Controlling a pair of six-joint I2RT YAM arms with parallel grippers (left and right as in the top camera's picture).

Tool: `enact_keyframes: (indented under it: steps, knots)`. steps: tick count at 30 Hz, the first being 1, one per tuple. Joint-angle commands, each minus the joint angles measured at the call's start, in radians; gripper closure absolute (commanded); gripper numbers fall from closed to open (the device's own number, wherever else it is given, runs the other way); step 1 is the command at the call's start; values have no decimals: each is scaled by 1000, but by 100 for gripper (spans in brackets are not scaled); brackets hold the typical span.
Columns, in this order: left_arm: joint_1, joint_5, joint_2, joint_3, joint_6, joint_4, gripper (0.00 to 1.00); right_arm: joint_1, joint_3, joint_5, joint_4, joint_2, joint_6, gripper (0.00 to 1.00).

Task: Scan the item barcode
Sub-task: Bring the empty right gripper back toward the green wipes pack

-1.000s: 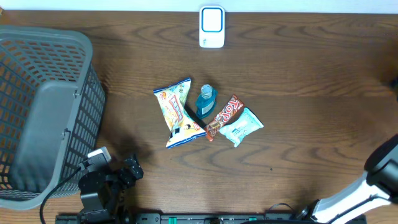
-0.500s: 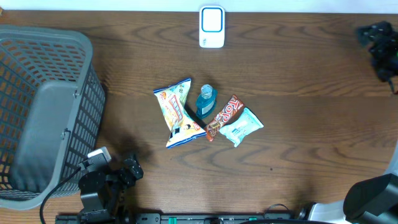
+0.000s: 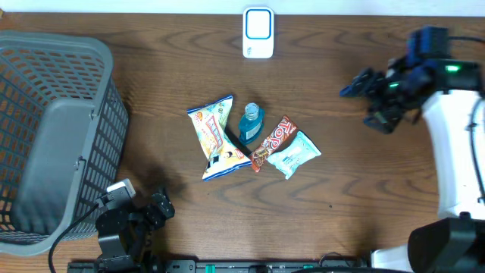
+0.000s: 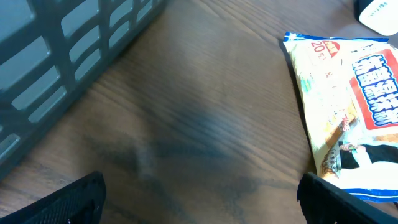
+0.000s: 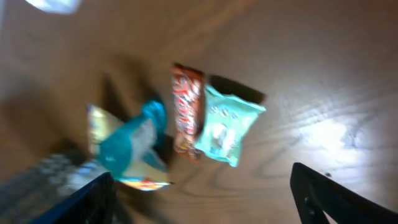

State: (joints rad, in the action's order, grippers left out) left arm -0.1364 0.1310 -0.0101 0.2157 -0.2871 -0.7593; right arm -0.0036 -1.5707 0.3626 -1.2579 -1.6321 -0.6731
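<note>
Mid-table lies a cluster of items: a yellow snack bag [image 3: 217, 138], a blue bottle [image 3: 251, 123], a red-brown candy bar [image 3: 273, 142] and a pale teal packet [image 3: 295, 155]. No barcode can be made out on any of them. A white scanner [image 3: 258, 32] stands at the far edge. My right gripper [image 3: 362, 105] hovers right of the cluster, open and empty; its blurred view shows the teal packet [image 5: 227, 124], candy bar [image 5: 186, 112] and bottle [image 5: 127, 143] ahead. My left gripper [image 3: 155, 208] rests open near the front left, with the yellow bag [image 4: 348, 106] ahead of it.
A large grey mesh basket [image 3: 53, 136] fills the left side, and its wall [image 4: 62, 56] is close by in the left wrist view. The right arm's white body [image 3: 455, 152] runs along the right edge. Bare wood surrounds the cluster.
My right arm has swung in from the table's right edge toward the item cluster. The left arm and the items have not moved.
</note>
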Motion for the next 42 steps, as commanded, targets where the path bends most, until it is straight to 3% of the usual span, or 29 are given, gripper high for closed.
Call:
enact_keyframes:
  steps: [1, 6, 14, 20, 24, 27, 33, 36, 42]
  knots:
    - [-2, -5, 6, 9, 8, -3, 2, 109, 73, -161, -6, -6, -93, 16]
    - [-2, -5, 6, 9, 8, -3, 2, 213, 214, -226, 3, -6, -195, 14]
    - [-2, -5, 6, 8, 8, -3, 2, 224, 436, -163, 200, 3, -191, 14]
    - [-2, -5, 6, 8, 8, -3, 2, 236, 696, -44, 607, 25, -169, 27]
    - [-2, -5, 6, 8, 8, -3, 2, 243, 832, 27, 838, 25, -172, 30]
    - [-2, -5, 6, 9, 8, -3, 2, 249, 914, 32, 1013, 24, -172, 41]
    - [-2, -5, 6, 8, 8, -3, 2, 250, 947, 18, 1038, 24, -206, 70]
    - [-2, -5, 6, 9, 8, -3, 2, 257, 956, -34, 1038, 24, -206, 98]
    - [-2, -5, 6, 9, 8, -3, 2, 251, 951, 29, 1064, 25, -209, 99]
